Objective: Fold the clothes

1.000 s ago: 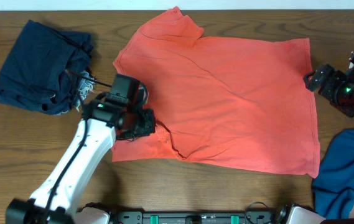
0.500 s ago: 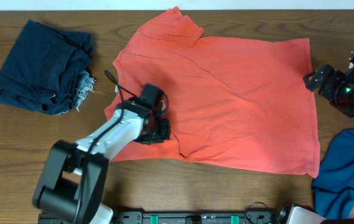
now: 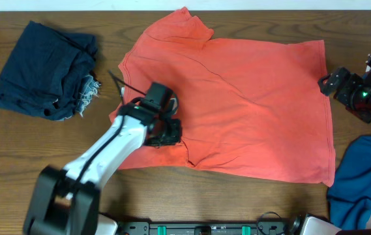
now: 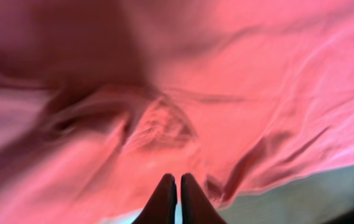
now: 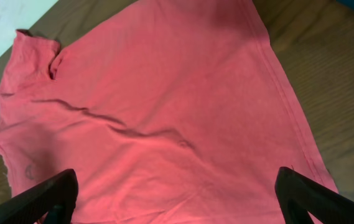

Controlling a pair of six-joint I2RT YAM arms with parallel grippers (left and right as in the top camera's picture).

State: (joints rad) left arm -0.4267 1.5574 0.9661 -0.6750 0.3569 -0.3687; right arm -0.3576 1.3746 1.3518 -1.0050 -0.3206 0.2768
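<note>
Your left gripper (image 3: 165, 134): fingers closed together over the T-shirt (image 3: 250, 98); no cloth seen between them
Your right gripper (image 3: 328, 83): wide open; empty

Left gripper (image 4: 178, 180) closed, right gripper (image 5: 177, 179) wide

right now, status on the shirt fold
left claw shut, over red shirt. right claw open by its edge. shirt spread, not yet folded. dark pile lies apart.
</note>
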